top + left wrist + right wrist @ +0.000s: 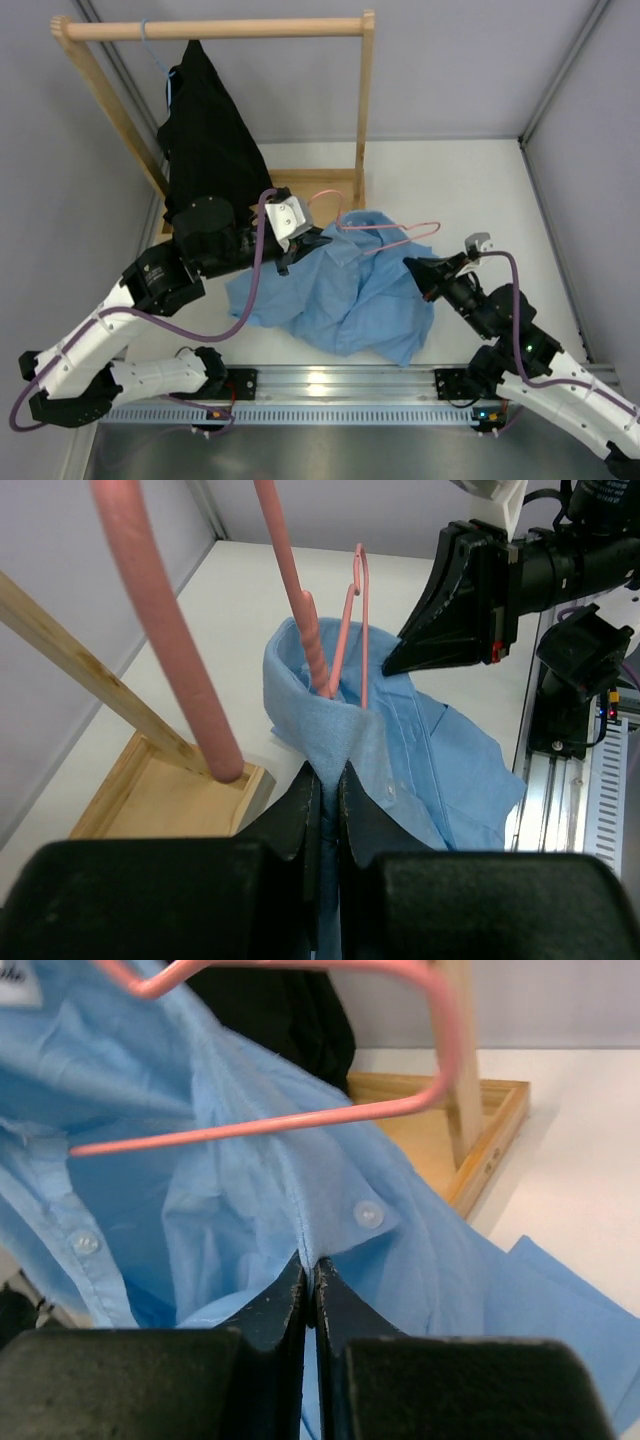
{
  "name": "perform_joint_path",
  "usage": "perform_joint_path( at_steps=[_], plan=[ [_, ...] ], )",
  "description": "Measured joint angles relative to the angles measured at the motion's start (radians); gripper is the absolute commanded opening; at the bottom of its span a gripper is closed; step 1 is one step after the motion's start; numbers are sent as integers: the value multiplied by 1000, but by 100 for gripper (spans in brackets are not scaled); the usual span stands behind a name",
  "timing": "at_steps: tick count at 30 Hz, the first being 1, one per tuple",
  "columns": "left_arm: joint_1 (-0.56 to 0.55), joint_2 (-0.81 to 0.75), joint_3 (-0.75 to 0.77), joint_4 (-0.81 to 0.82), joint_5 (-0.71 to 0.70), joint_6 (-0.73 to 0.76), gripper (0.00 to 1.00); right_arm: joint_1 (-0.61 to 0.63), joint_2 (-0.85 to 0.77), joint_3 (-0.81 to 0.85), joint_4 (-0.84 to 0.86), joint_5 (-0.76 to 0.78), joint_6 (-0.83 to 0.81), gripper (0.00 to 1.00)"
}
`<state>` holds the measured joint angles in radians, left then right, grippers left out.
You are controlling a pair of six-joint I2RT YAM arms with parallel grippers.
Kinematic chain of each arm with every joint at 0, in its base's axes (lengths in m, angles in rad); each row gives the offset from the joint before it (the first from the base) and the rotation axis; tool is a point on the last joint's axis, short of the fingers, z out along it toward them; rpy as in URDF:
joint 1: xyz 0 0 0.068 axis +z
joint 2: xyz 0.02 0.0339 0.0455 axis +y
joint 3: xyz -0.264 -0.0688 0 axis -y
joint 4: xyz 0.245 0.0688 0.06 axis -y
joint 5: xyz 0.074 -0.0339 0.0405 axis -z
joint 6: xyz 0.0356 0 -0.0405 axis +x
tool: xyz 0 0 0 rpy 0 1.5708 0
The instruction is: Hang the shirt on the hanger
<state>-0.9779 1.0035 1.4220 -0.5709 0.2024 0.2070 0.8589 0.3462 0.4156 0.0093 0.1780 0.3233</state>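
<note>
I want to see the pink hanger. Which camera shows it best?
The top camera: most of the hanger shows, at the shirt collar. Left wrist shows only wires close up; right wrist, one bent corner.

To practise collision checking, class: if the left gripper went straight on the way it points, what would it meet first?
The light blue shirt collar that the left gripper is pinching, then probably the pink hanger wires just behind it; depth is unclear.

the left arm (100, 330) rises from 7 o'clock, elbow bent, its left gripper (305, 243) pointing toward 3 o'clock, jaws pinched on the shirt (350, 300). the right arm (560, 380) stretches from 5 o'clock, its right gripper (413, 268) aimed toward 10 o'clock, jaws clamped on the same shirt.
</note>
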Motion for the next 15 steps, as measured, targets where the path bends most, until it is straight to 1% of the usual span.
perform_joint_path(
  at_steps=[5,7,9,15],
  plan=[
    [0,-58,-49,12,-9,5,0,0,-74,-4,-34,157,36,0],
    [0,-83,-68,14,-5,5,0,0,-74,6,-54,201,37,0],
    [0,-100,-82,10,7,4,0,0,-52,34,-84,230,36,0],
    [0,-105,-85,-12,11,-27,0,0,82,184,-178,309,29,0]
  ],
)
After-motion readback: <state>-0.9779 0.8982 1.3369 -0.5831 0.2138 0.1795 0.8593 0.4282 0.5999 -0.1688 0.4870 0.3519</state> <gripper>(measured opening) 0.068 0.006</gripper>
